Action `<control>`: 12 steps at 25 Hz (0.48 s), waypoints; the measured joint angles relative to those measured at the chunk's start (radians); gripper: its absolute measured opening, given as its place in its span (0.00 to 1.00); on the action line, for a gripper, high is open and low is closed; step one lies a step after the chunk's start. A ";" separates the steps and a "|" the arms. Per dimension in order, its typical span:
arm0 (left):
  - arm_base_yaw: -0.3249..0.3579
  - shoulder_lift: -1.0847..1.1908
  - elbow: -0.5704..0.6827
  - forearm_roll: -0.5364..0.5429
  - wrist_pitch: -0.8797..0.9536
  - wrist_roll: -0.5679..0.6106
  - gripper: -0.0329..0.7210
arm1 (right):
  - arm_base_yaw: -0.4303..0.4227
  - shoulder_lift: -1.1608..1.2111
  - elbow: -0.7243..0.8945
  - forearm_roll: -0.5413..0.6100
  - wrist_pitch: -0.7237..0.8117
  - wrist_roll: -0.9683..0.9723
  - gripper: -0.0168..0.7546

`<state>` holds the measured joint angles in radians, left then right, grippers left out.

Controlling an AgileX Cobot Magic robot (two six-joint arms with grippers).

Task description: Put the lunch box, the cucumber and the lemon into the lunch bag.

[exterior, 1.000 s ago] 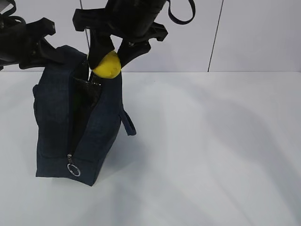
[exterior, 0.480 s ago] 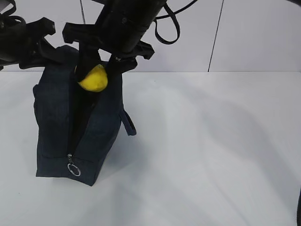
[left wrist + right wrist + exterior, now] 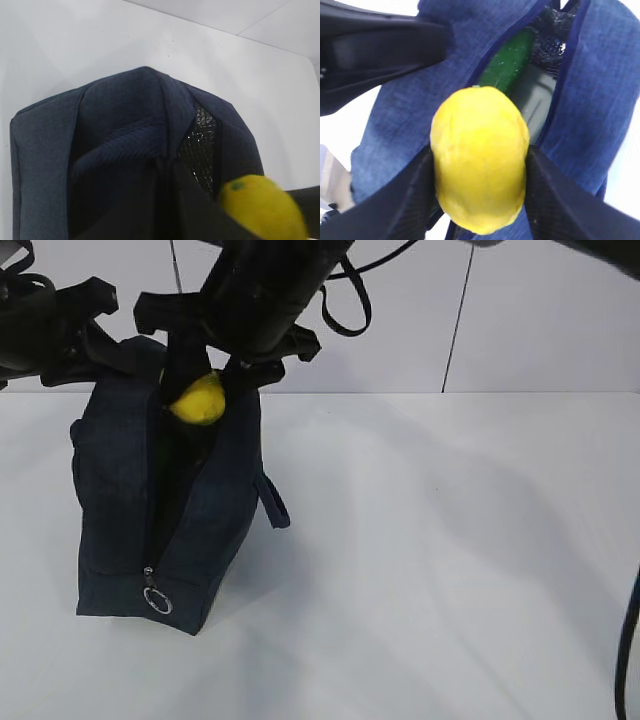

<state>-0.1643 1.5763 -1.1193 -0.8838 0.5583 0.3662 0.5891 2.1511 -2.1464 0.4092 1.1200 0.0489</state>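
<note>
The navy lunch bag stands at the table's left with its top zipper open. My right gripper reaches across and is shut on the yellow lemon, holding it just over the opening. In the right wrist view the lemon sits between both fingers. Below it the dark green cucumber and the pale lid of the lunch box lie inside the bag. My left gripper is shut on the bag's upper rear edge, pulling the fabric up.
A silver ring pull hangs at the bag's near end and a strap handle sticks out on its right side. White table stretches to the right, with a white wall behind.
My right gripper has carried the lemon left and down, from above the bag's right edge to the mouth of the opening. The left gripper and the bag have stayed put.
</note>
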 joint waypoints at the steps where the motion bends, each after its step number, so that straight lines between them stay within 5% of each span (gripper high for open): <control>1: 0.000 0.000 0.000 0.000 0.000 0.000 0.05 | 0.000 0.013 0.000 0.000 -0.003 0.000 0.56; 7: 0.000 0.000 0.000 -0.002 0.000 0.000 0.05 | 0.000 0.070 0.000 0.015 -0.021 -0.040 0.59; 12: 0.000 0.000 0.000 -0.002 -0.002 0.000 0.05 | 0.000 0.070 0.000 0.050 -0.036 -0.106 0.83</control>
<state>-0.1643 1.5763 -1.1193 -0.8858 0.5562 0.3662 0.5891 2.2206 -2.1464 0.4595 1.0839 -0.0573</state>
